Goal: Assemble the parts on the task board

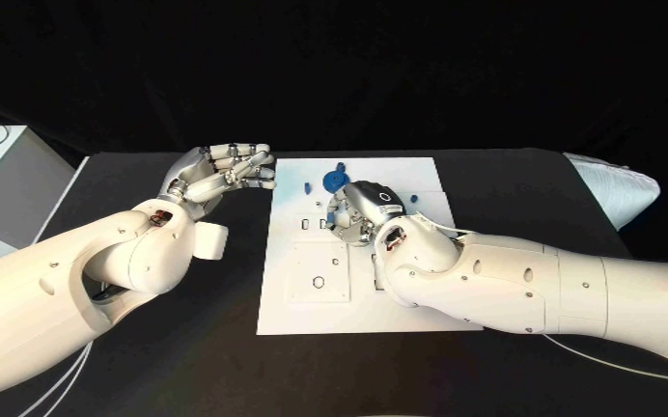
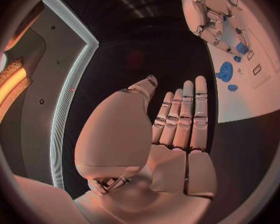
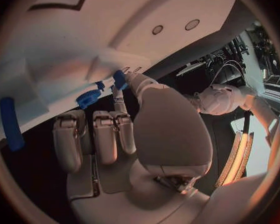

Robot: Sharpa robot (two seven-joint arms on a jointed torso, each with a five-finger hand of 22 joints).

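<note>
The right hand's fingers [image 3: 119, 100] are curled in over the task board [image 1: 411, 287], and in the right wrist view the thumb and one fingertip close on a small blue part [image 3: 119, 78] at the board's surface; a second blue part with a ribbed round head [image 3: 88, 98] lies just beside it. I cannot tell whether the pinched part is lifted or seated in the board. In the head view the right hand [image 1: 365, 209] sits over the middle of the board's far half, knuckles up, hiding what is beneath it.

Just beyond that hand, a round blue part [image 1: 334, 180] lies on the board near its far edge, with a tiny blue piece [image 1: 340, 164] a little farther back. The left wrist view shows the same round blue part [image 2: 224, 71], plus smaller blue pieces [image 2: 232, 87] beside it. In the right wrist view a long blue bar [image 3: 11, 123] lies apart from the pinched part.

The left hand [image 1: 220, 172] hovers off the board's left far corner, above the black table [image 1: 167, 359]. Its fingers [image 2: 186, 115] are straight, side by side, palm open, holding nothing.

The white board lies flat in the middle of the table, with a raised square plate [image 1: 318, 277] on its near half.
</note>
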